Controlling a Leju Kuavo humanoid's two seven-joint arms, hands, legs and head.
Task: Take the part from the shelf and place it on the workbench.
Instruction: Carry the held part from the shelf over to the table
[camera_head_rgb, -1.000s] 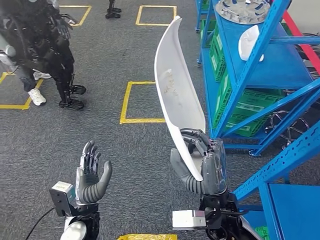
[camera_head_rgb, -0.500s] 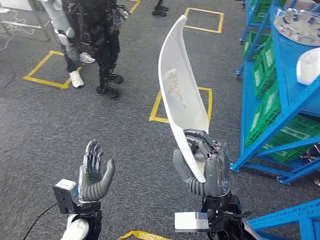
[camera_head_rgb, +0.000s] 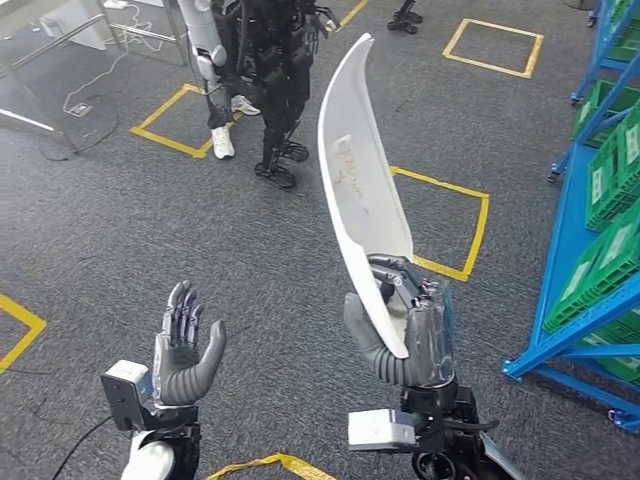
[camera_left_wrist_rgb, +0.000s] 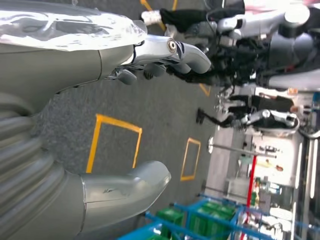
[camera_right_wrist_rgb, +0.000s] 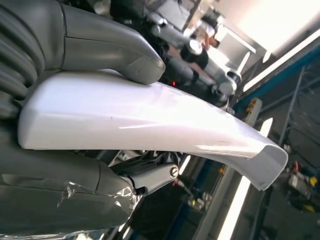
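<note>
Right hand (camera_head_rgb: 404, 335) grips white part (camera_head_rgb: 358, 190) at its lower end, part upright. Left hand (camera_head_rgb: 181, 345) empty, fingers spread.

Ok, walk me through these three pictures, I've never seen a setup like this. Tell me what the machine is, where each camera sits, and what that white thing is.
This is a humanoid robot with two arms and many-fingered hands. The wide picture comes from a camera high on its body, looking forward and down at a grey carpet floor marked with yellow tape squares. The other two pictures come from cameras at its wrists, so they look turned.

The right hand grips the lower end of a long, curved white part, which stands upright; the right wrist view shows the thumb lying on that same part. The left hand holds nothing, palm inward and fingers apart.

At the right stands a blue shelf with green crates. Farther back is a dark robot and a person's legs in white shoes.
</note>
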